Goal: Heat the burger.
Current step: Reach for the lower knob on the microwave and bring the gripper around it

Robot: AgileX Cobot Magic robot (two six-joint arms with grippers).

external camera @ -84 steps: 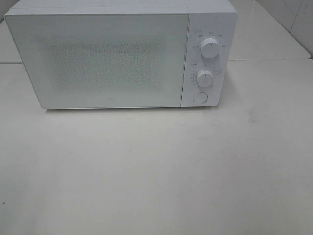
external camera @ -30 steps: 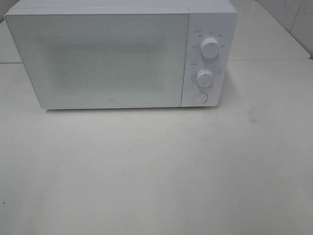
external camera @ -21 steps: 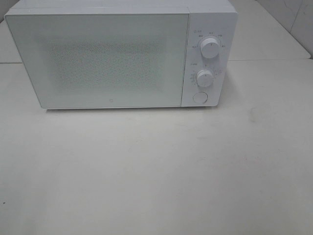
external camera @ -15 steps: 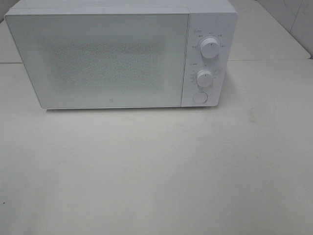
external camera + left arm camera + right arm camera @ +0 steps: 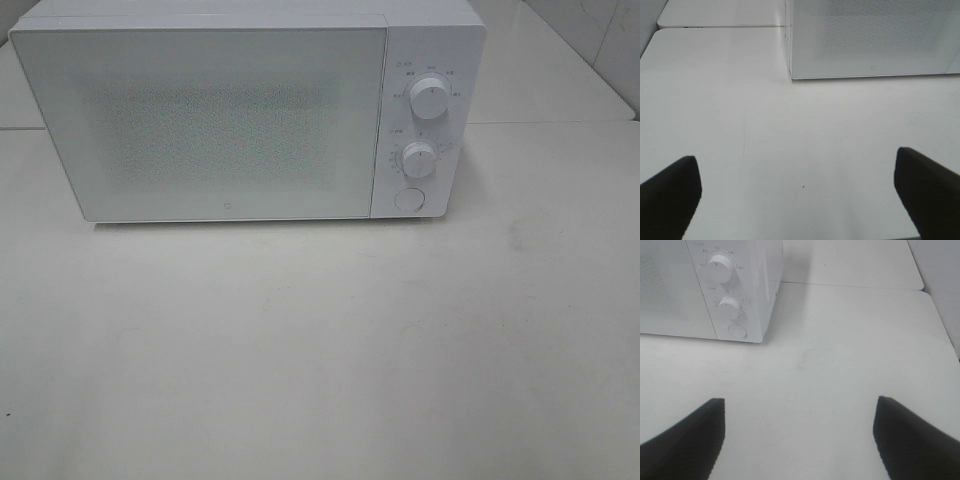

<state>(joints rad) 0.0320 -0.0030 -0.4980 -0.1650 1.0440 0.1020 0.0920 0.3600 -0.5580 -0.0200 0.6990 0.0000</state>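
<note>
Unchanged of late: white boxy microwave (image 5: 230,120) shut at far left, burger unseen, left gripper (image 5: 797,170) and right gripper (image 5: 799,405) spread apart, empty; progress unclear.

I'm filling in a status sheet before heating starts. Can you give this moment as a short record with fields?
microwave: on the table, door shut
controls: upper knob, lower knob, round button below them
burger: not in view
left gripper: open, holding nothing
right gripper: open, holding nothing
</note>
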